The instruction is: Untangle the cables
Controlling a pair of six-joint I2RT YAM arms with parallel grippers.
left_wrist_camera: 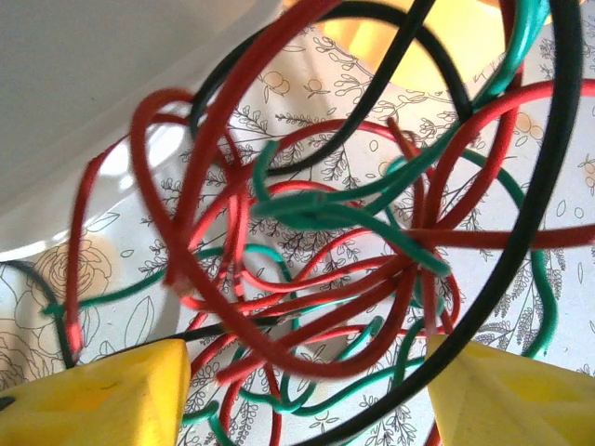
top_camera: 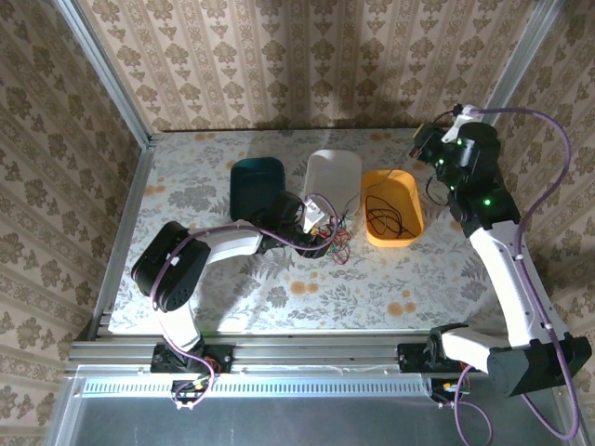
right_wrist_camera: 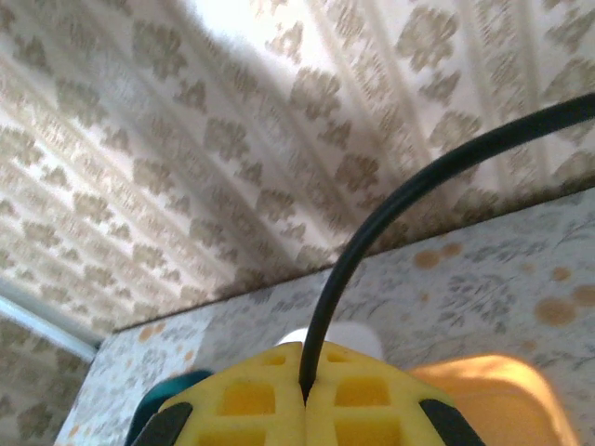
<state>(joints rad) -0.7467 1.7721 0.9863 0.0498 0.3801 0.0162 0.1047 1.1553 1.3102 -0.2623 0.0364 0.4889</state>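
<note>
Because the red, green and black cables (left_wrist_camera: 325, 212) are knotted in one bunch near the middle of the bench (top_camera: 186, 186), just in front of the white tray (top_camera: 332, 167), the left hand (left_wrist_camera: 307, 372) sits wide open right at them, holding nothing. The right hand (right_wrist_camera: 302, 409) is squeezed shut on one black cable (right_wrist_camera: 372, 218), high by the far right corner, likely to pull it free.
</note>
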